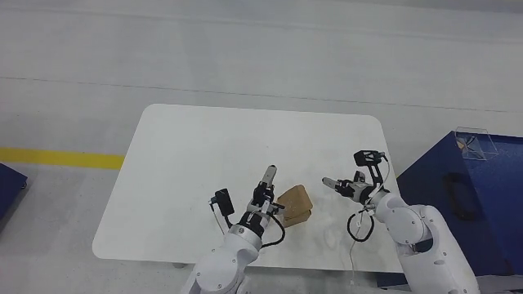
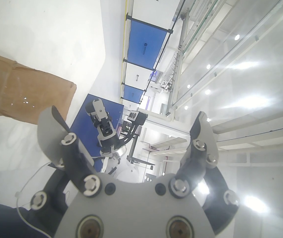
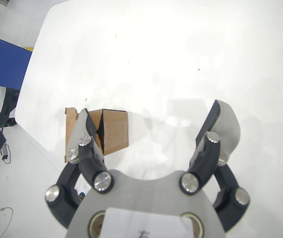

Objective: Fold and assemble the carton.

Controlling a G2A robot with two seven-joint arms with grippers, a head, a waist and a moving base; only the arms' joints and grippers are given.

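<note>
From above, the carton (image 1: 296, 204) lies near the front edge of the table (image 1: 204, 147), left gripper (image 1: 268, 181) just beside it, right gripper (image 1: 329, 184) near. Left wrist: its jaws gape wide, empty. Right wrist: wide too, carton (image 3: 114, 130) ahead; I'd have each pinch a flap edge, not the middle

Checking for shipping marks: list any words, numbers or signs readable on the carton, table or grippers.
Carton: no print on the faces that show.
Table: none.
Left gripper: none.
Right gripper: a white label at its base, cut off, unreadable.
</note>
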